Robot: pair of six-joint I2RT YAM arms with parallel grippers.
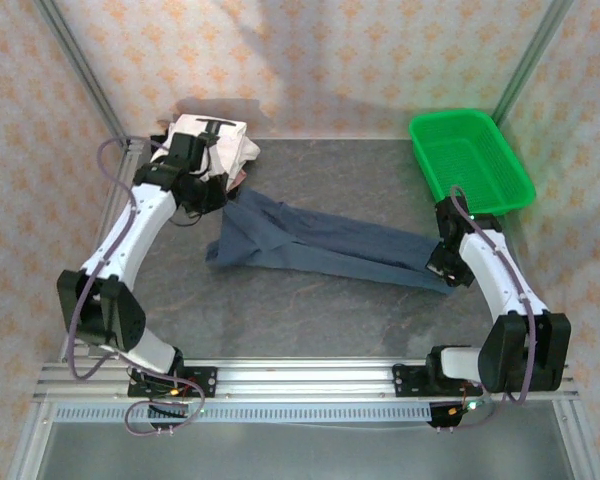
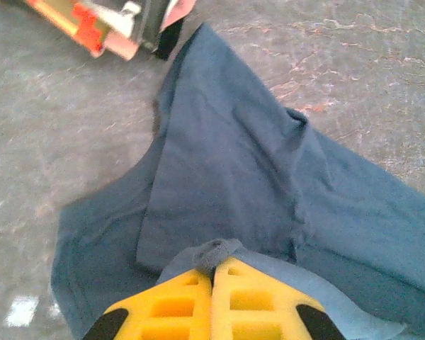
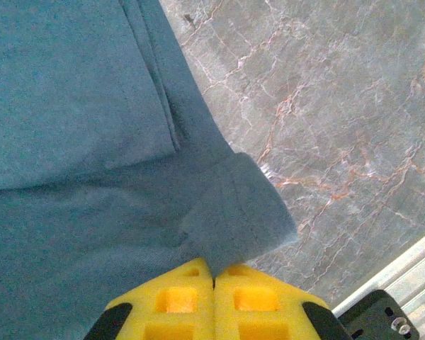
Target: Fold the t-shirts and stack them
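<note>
A dusty navy-blue t-shirt (image 1: pixel 320 245) lies stretched in a long band across the middle of the table. My left gripper (image 1: pixel 216 198) is at its left end, beside the pile. In the left wrist view its yellow fingers (image 2: pixel 177 304) are shut on a small pinch of the blue cloth (image 2: pixel 234 163). My right gripper (image 1: pixel 441 268) is at the shirt's right end, and its yellow fingers (image 3: pixel 177 301) are shut on a folded corner of the shirt (image 3: pixel 71 106). A pile of folded t-shirts (image 1: pixel 218 140), white with black print on top, sits at the back left.
A green mesh basket (image 1: pixel 470 160) stands at the back right corner. The pile's red and orange edges (image 2: pixel 92 25) show at the upper left of the left wrist view. The table's metal rail (image 3: pixel 411 276) runs close to the right gripper. Bare marbled tabletop (image 1: pixel 320 320) lies in front of the shirt.
</note>
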